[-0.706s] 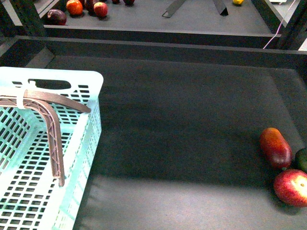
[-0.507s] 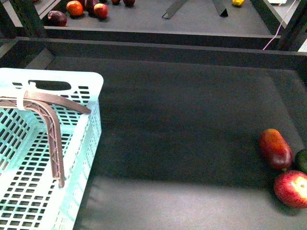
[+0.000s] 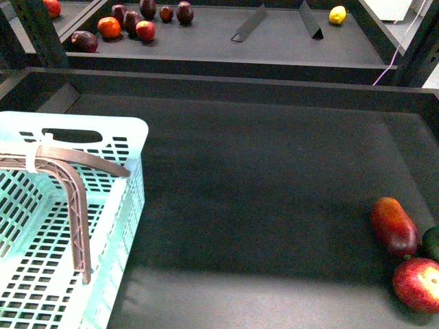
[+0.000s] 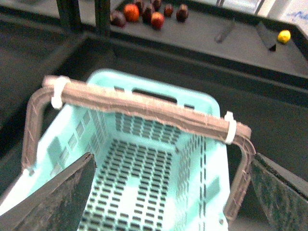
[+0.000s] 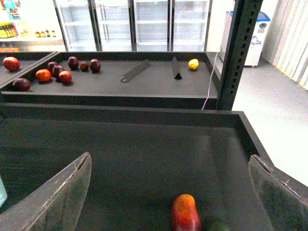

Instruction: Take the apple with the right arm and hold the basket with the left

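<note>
While the left gripper (image 4: 172,166) hangs wide open and empty over the basket (image 3: 116,121), whose long axis runs away from the robot, the right gripper (image 5: 169,163) gapes empty; the apple (image 3: 418,282) lies near-right, beside an oval fruit (image 3: 394,226).

Both edge-cropped — the apple (image 3: 417,284) and the basket (image 3: 123,125).

My apple (image 3: 418,284) is round and red, with tiny yellow dots and a pale patch. It sits in the near right corner of the desk (image 3: 260,178). My basket (image 3: 134,199) is big, pale blue-green and full of slots. It stands upright at the near left corner, and its brown ribbed handle (image 3: 77,212) arches over it.
</note>
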`<action>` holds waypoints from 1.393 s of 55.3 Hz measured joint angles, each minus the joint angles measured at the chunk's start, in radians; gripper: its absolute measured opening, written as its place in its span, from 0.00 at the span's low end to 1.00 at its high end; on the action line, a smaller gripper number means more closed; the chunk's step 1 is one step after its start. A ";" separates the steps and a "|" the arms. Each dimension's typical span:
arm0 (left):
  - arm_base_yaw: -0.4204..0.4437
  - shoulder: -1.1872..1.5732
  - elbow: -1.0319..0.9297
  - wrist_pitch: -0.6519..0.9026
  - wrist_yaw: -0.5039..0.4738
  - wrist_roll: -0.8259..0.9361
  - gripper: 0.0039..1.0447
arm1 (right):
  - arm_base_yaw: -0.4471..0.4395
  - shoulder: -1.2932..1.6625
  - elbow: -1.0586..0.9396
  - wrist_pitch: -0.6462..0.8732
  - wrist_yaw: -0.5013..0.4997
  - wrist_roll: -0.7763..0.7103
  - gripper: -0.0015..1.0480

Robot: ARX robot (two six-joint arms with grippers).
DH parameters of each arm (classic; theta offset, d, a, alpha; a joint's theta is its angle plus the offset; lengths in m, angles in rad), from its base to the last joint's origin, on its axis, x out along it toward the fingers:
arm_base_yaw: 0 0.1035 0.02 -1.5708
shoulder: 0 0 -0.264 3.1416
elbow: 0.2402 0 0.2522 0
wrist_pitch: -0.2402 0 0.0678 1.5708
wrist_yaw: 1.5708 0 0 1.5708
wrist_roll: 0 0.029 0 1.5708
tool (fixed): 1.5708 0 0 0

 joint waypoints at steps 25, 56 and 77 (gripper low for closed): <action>0.189 0.816 0.230 0.418 0.229 -0.573 0.93 | 0.000 0.000 0.000 0.000 0.000 0.000 0.92; 0.113 1.239 0.372 0.472 0.119 -0.815 0.93 | 0.000 0.000 0.000 0.000 0.000 0.000 0.92; 0.073 1.313 0.419 0.463 0.060 -0.856 0.64 | 0.000 0.000 0.000 0.000 0.000 0.000 0.92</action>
